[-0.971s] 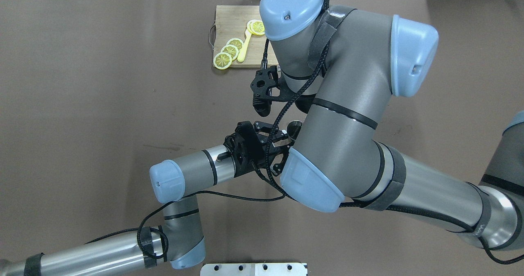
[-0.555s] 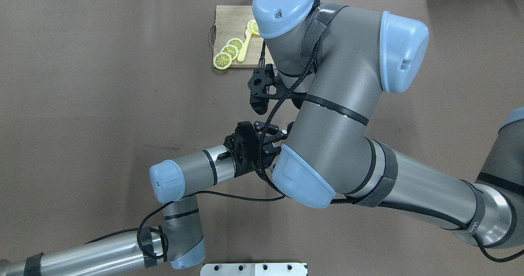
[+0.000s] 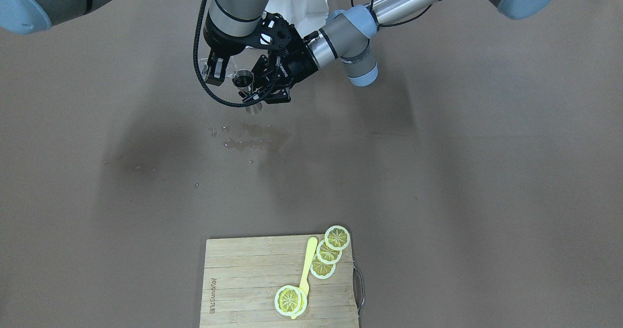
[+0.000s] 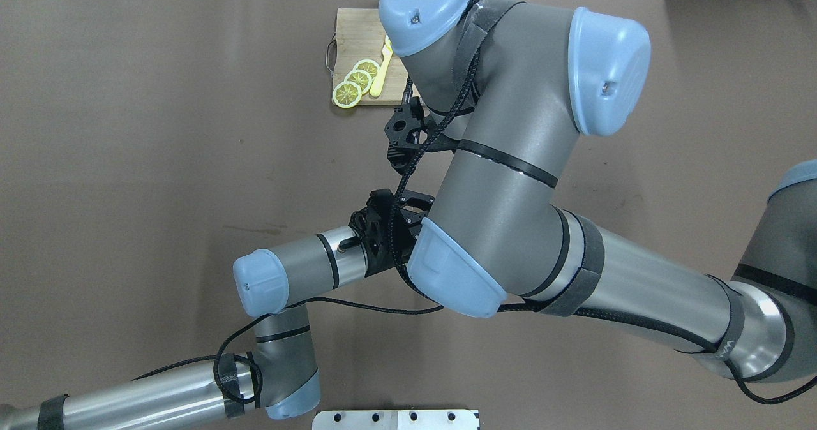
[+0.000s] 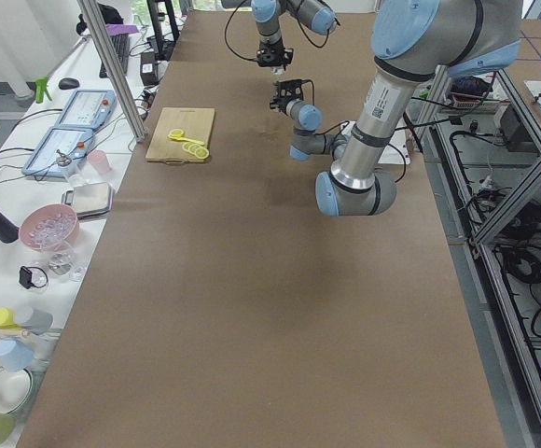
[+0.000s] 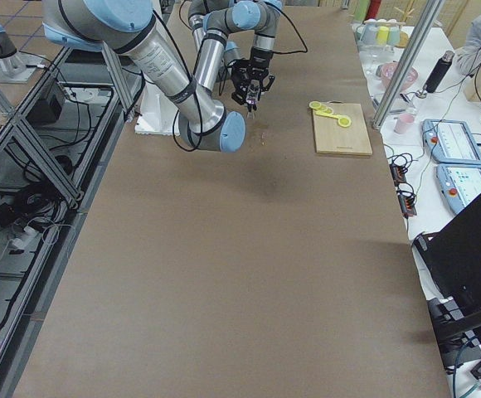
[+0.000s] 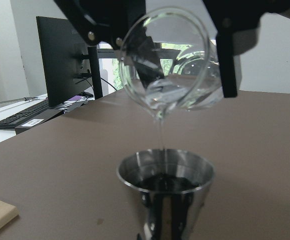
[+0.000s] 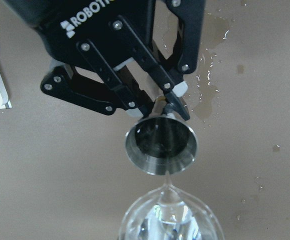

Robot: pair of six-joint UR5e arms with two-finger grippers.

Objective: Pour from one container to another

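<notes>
- The left gripper [image 8: 169,104] has its jaws closed on the narrow waist of the steel jigger [image 7: 165,175]; the jigger stands upright, mouth up, with dark liquid in its upper cup
- The left arm [image 4: 300,267] comes in from the desk's near left corner, folds back at the elbow, and lays its wrist about level, pointing toward the robot's right; so the jaws meet the jigger from the side
- The right gripper [image 3: 220,73] has its jaws closed around the clear glass [image 7: 185,85]; one finger shows on each side of the glass in the left wrist view
- The glass is tipped steeply, rim down, just above the jigger and apart from it; a thin stream of clear liquid runs from its lip into the jigger's mouth
- The right arm [image 4: 510,181] reaches in from the desk's right side, arches high over the left gripper and turns its wrist downward; in the overhead view it hides both containers
- Both containers sit about mid-length of the desk, somewhat nearer the robot's edge than the far one; the jigger's foot is clear of the desk [image 3: 462,172]
- A puddle [image 3: 258,136] with stray drops lies on the desk just beyond the jigger, toward the far edge
- A wooden cutting board [image 3: 243,274] lies at the far edge, carrying lemon slices [image 3: 337,237] and a yellow spoon [image 3: 306,264]
</notes>
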